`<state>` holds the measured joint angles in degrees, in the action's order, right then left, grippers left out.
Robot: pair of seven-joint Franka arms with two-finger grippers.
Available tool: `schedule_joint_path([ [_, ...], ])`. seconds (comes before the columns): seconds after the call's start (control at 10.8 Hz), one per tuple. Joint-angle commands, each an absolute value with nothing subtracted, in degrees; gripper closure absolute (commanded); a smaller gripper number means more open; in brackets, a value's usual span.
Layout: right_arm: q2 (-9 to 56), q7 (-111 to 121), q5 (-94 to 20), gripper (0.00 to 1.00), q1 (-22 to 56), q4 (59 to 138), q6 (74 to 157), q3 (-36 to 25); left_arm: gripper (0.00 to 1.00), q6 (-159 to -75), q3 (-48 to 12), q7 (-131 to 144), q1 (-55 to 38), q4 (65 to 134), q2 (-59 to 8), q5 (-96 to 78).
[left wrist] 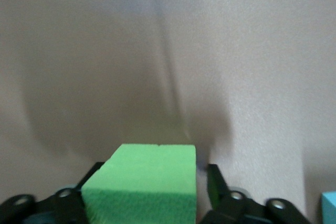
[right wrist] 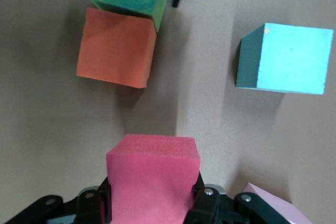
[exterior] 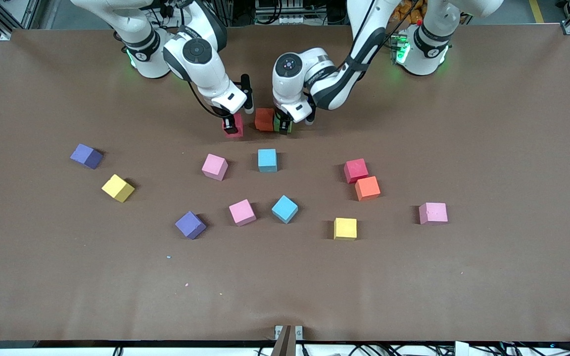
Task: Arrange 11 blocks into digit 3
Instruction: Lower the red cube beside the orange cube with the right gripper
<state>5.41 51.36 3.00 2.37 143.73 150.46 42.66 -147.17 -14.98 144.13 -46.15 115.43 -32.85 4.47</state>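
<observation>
A green block (exterior: 285, 127) (left wrist: 147, 182) rests on the table against an orange block (exterior: 264, 118) (right wrist: 116, 48). My left gripper (exterior: 282, 124) (left wrist: 152, 182) is down around the green block and open, with a gap between one finger (left wrist: 214, 179) and the block's side. My right gripper (exterior: 230, 126) (right wrist: 152, 198) is shut on a red block (exterior: 237, 123) (right wrist: 152, 174). It holds it low over the table, a small gap from the orange block, toward the right arm's end.
Loose blocks lie nearer the front camera: blue (exterior: 267, 159) (right wrist: 286, 59), pink (exterior: 214, 166), blue (exterior: 284, 208), pink (exterior: 242, 212), purple (exterior: 190, 225), purple (exterior: 86, 156), yellow (exterior: 118, 188), red (exterior: 356, 170), orange (exterior: 367, 188), yellow (exterior: 345, 228), pink (exterior: 433, 213).
</observation>
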Motion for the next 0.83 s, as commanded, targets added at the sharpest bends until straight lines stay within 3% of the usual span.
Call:
schedule_joint_path([
  [0.0, 6.3, 50.2, 2.8, 0.55, 3.8, 144.6, 151.7, 43.2, 0.00, -144.0, -14.5, 145.6, -46.9, 113.9, -31.7, 6.2],
  [0.46, 8.5, 49.0, 2.9, 0.55, 5.8, 144.9, 154.0, 43.1, 0.00, -130.5, -15.1, 145.6, -46.1, 109.2, -25.1, 5.5],
  [0.74, 9.7, 49.0, 3.3, 0.54, 6.0, 144.9, 154.7, 43.1, 0.00, -127.5, -15.0, 145.1, -45.6, 109.0, -22.6, 5.4],
])
